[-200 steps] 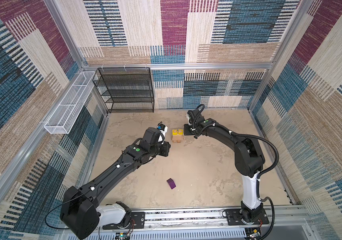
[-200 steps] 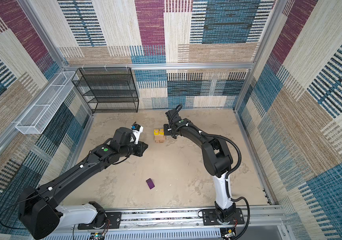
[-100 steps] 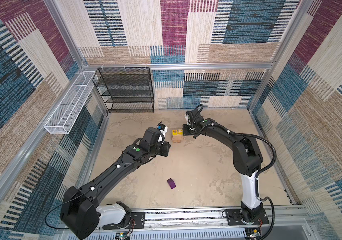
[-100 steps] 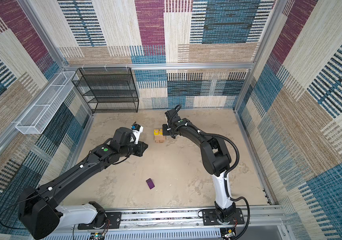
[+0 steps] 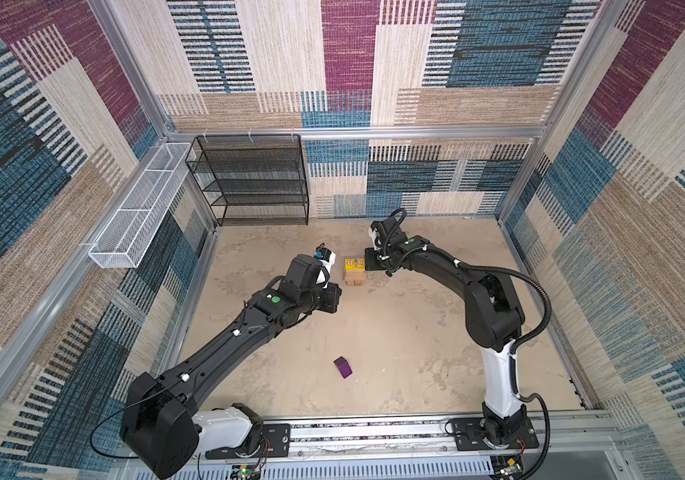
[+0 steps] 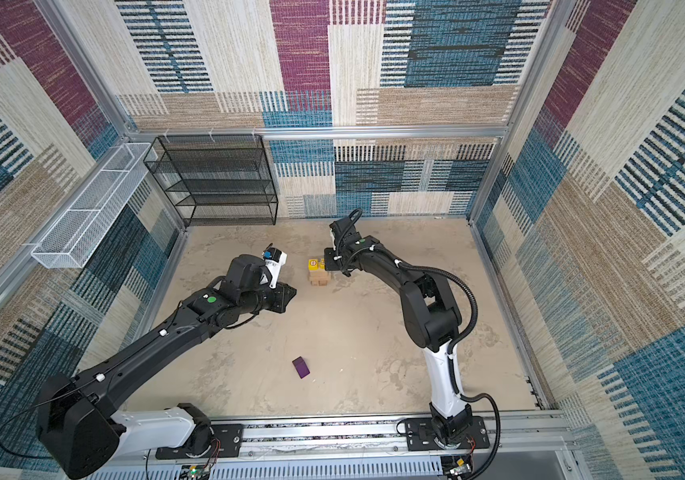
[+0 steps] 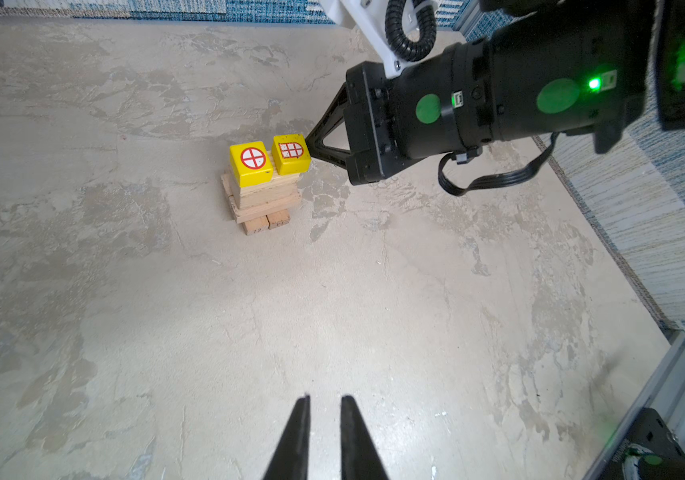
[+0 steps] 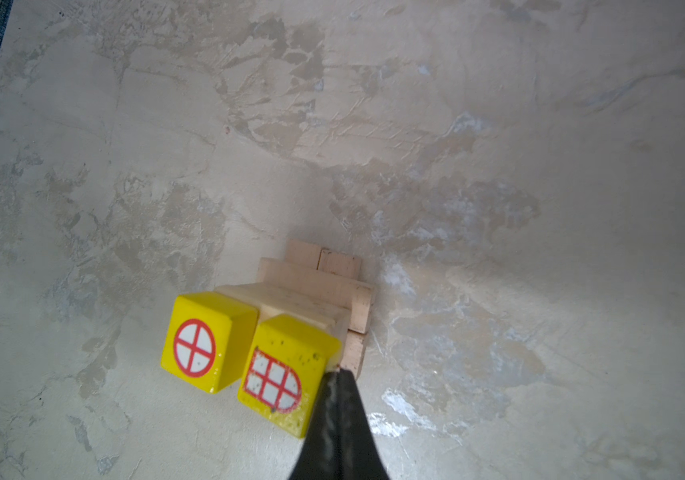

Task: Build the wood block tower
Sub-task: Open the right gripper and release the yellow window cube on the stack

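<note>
The wood block tower (image 5: 354,277) (image 6: 318,276) stands mid-floor toward the back: tan bricks (image 7: 263,199) in crossed layers with two yellow cubes on top. One cube (image 8: 203,340) bears a round window, the other (image 8: 286,370) an arched one. My right gripper (image 8: 338,374) (image 7: 309,143) is shut, and its tip touches the side of the arched-window cube. My left gripper (image 7: 326,399) (image 6: 290,293) hangs left of the tower, well apart from it, with a narrow gap between its fingers and nothing in it. The purple block (image 5: 342,367) (image 6: 301,367) lies alone on the floor nearer the front.
A black wire shelf (image 5: 257,183) stands against the back wall at the left. A white wire basket (image 5: 137,208) hangs on the left wall. Carpeted walls enclose the floor, and the arms' base rail (image 5: 374,432) runs along the front.
My right gripper has edged slightly toward the yellow cubes. The left arm has not moved.
</note>
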Tool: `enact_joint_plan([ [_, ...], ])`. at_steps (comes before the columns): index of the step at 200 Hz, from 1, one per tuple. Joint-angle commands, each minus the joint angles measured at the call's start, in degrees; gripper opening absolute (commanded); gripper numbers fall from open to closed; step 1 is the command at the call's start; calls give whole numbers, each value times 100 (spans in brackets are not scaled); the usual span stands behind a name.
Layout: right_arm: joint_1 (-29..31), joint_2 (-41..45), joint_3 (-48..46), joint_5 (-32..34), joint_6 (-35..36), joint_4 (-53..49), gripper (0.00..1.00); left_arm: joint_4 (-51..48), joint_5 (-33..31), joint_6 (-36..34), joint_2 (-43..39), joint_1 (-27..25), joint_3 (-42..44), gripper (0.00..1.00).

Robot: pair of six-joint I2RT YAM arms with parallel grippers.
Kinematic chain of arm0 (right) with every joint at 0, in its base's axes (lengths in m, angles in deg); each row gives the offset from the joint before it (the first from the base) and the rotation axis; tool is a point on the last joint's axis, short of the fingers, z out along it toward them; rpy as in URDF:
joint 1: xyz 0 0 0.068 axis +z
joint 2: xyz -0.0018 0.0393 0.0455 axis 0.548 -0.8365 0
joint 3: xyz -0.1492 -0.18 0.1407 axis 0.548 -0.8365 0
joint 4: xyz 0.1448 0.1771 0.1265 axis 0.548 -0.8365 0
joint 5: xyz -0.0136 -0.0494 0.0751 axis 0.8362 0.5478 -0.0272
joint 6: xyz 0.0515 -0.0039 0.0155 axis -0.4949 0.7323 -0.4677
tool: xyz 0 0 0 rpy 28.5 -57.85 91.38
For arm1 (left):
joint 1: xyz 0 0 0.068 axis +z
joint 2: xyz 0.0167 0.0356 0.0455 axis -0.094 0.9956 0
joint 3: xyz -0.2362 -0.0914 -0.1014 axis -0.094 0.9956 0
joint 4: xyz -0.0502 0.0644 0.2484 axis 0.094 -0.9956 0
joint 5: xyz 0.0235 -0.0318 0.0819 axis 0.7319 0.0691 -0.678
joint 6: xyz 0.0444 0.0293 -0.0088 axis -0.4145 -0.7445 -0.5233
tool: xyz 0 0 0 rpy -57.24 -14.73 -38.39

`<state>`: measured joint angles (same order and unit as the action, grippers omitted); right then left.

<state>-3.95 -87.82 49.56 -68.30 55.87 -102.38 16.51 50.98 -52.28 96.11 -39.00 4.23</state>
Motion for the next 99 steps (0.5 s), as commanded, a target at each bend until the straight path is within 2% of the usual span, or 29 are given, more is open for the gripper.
enact_joint_plan([
  [1,0,-12,63,-115,43,58,0,57,-13,-118,-30,3,-34,19],
  [99,10,-34,109,-269,5,49,0,64,-31,-124,-43,3,-25,18],
])
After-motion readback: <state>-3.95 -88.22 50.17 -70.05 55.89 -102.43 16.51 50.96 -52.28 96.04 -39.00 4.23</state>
